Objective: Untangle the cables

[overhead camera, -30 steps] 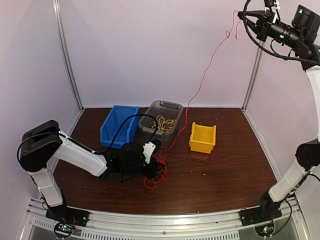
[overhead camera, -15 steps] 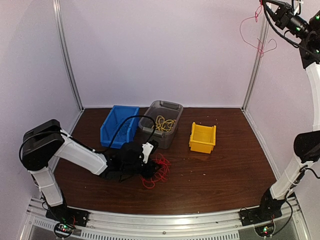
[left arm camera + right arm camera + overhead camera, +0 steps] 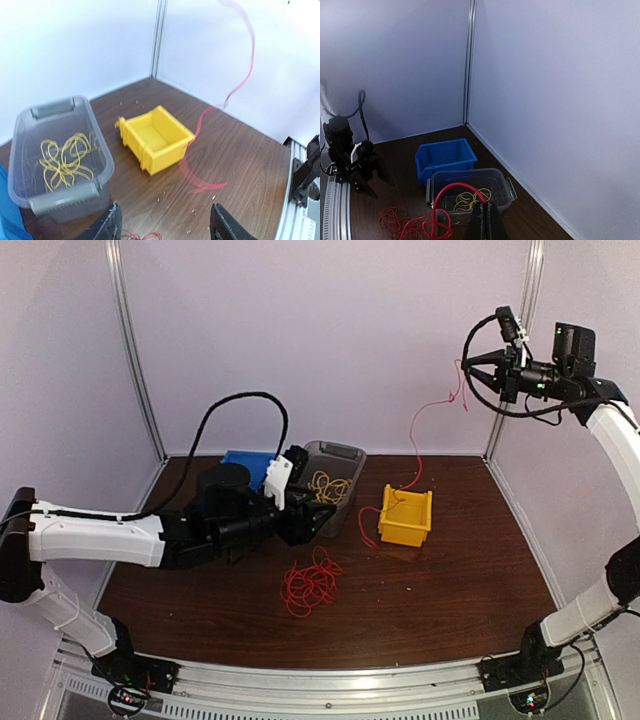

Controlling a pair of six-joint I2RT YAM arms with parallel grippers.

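My right gripper (image 3: 468,363) is high at the right, shut on one red cable (image 3: 417,440). This cable hangs down to the yellow bin (image 3: 406,517), and its end curls on the table beside the bin. The right wrist view shows the closed fingers (image 3: 486,224) pinching the red cable (image 3: 451,189). A loose pile of red cables (image 3: 311,583) lies on the table. My left gripper (image 3: 312,521) hovers above and behind the pile, open and empty, its fingertips (image 3: 113,224) wide apart. Yellow cables (image 3: 330,487) lie in the grey bin (image 3: 345,454).
The blue bin (image 3: 237,460) stands left of the grey bin, partly behind my left arm. In the left wrist view the grey bin (image 3: 26,176) and yellow bin (image 3: 156,141) sit ahead on the brown table. Walls and corner posts close in the back and sides.
My left gripper lifted off the red pile, rose almost straight up and opened wider. My right gripper came down from the top corner with the red cable, now freed from the pile.
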